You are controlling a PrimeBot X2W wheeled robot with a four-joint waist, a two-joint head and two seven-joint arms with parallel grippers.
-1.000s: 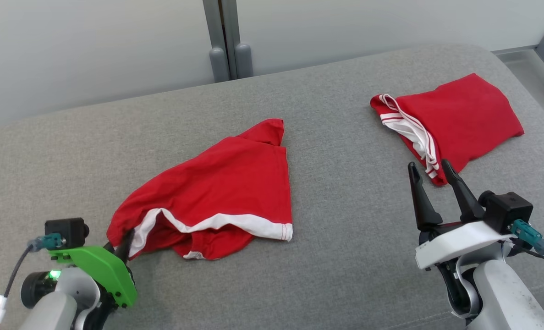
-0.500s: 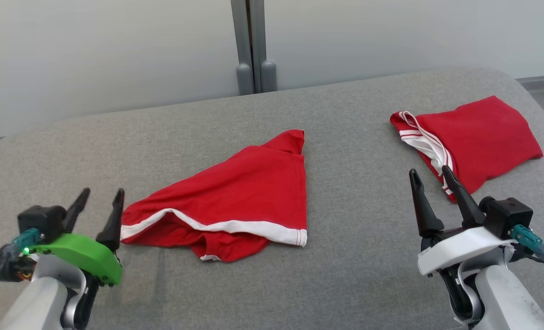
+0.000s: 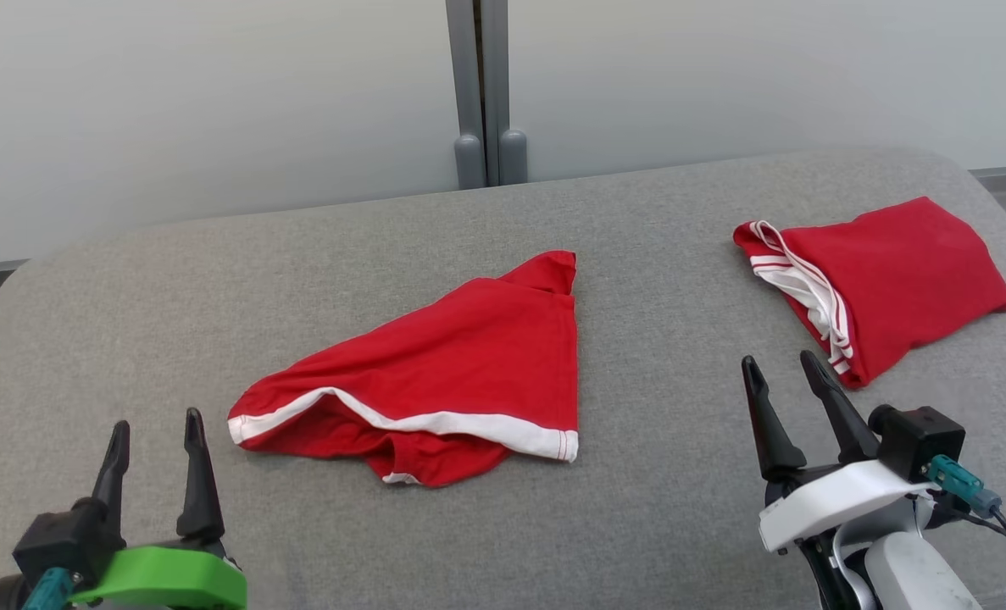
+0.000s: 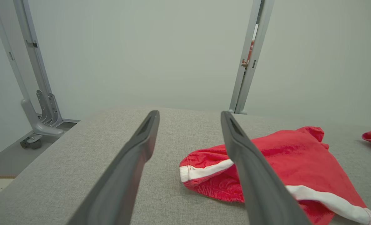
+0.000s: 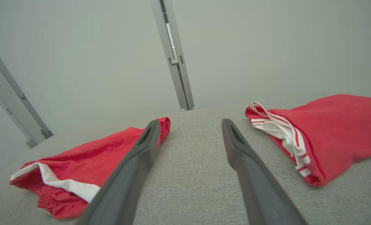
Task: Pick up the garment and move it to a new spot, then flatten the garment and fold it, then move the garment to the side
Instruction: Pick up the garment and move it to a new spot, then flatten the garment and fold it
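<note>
With both pairs of jaws open and empty, I saw the red garment (image 3: 460, 364) lying on the grey worktop (image 3: 680, 517) ahead and right of my left jaws, its long axis crosswise, nearer them than my right jaws.

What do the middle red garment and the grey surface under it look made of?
The middle garment: soft matte knit, probably cotton jersey; it drapes in loose creases, with a white band. The grey surface: coarse woven upholstery, matte; heathered weave shows, rounded edges suggest padding.
</note>
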